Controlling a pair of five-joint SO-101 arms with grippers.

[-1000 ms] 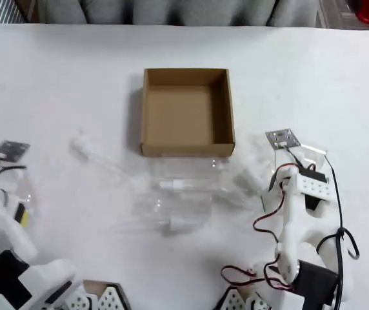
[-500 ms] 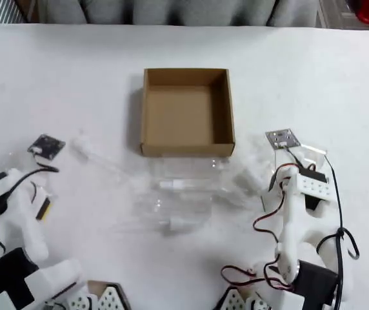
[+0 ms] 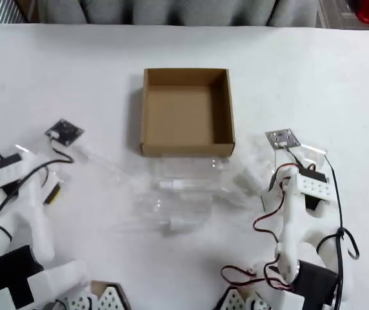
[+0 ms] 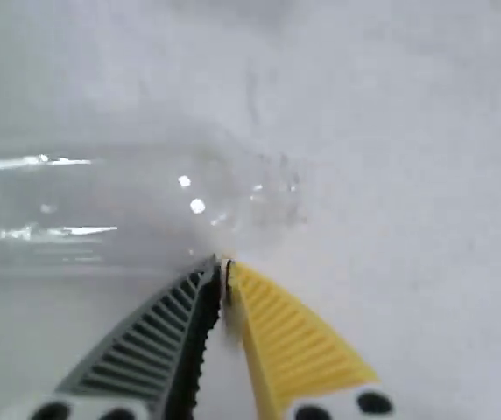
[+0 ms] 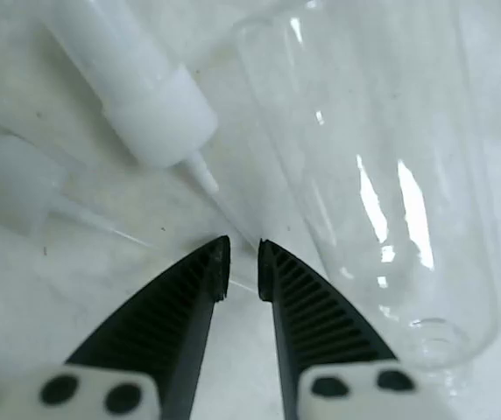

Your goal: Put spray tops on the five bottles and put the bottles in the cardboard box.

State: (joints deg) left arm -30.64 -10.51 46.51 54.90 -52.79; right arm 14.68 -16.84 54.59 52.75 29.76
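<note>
The open cardboard box point(image 3: 186, 110) stands mid-table. In front of it lie several clear bottles point(image 3: 181, 194) with white spray tops point(image 3: 171, 186) among them; one more spray top point(image 3: 81, 147) lies to the left. My left arm point(image 3: 17, 194) is beside that one. My left gripper point(image 4: 224, 267) is shut and holds nothing, its tips close to a lying clear bottle point(image 4: 93, 210). My right arm point(image 3: 294, 194) sits right of the pile. My right gripper point(image 5: 242, 258) is shut but for a thin slit, above a spray top's tube point(image 5: 158, 109) and beside a bottle point(image 5: 382, 192).
The white table point(image 3: 313, 77) has free room behind and to both sides of the box. A second spray top point(image 5: 14, 188) lies near my right gripper. Both arm bases stand at the front edge.
My left arm has swung forward and to the right, toward the bottles and the lone spray top. The right arm, the box and the bottles have not moved.
</note>
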